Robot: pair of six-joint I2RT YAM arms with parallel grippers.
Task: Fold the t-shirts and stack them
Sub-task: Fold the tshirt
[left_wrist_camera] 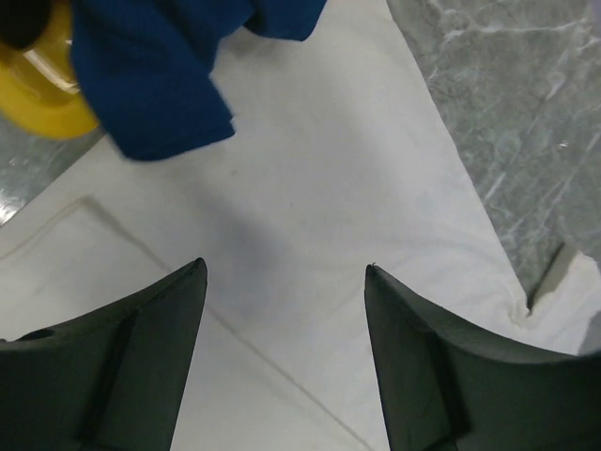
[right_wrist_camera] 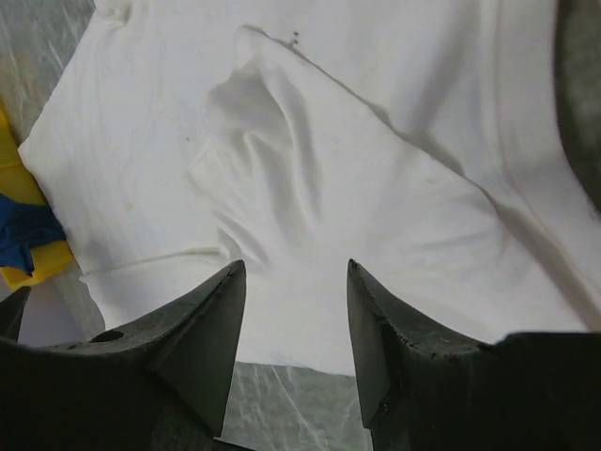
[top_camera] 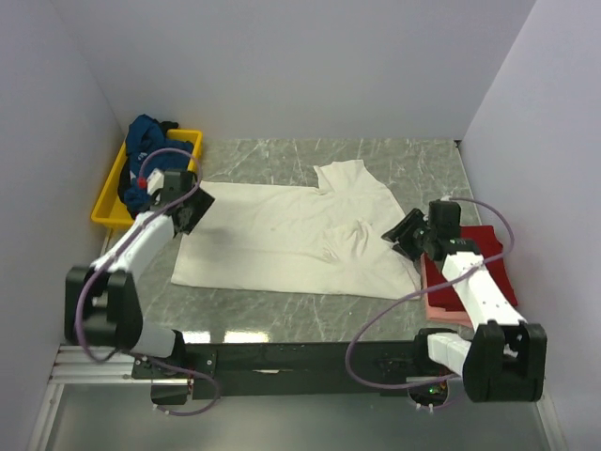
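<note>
A cream-white t-shirt (top_camera: 291, 235) lies spread on the marble table, with wrinkles near its right side. My left gripper (top_camera: 194, 210) is open and empty over the shirt's left edge; the left wrist view shows white cloth (left_wrist_camera: 310, 207) between its fingers. My right gripper (top_camera: 402, 236) is open and empty at the shirt's right edge; the right wrist view shows the wrinkled cloth (right_wrist_camera: 310, 178) ahead. A dark teal-blue t-shirt (top_camera: 146, 155) is bunched in the yellow tray and also shows in the left wrist view (left_wrist_camera: 160, 75). A folded red t-shirt (top_camera: 490, 263) lies on a pale pink one (top_camera: 441, 310) under my right arm.
The yellow tray (top_camera: 108, 202) stands at the back left against the left wall. White walls close in the table on three sides. Grey marble table (top_camera: 394, 160) shows behind the white shirt.
</note>
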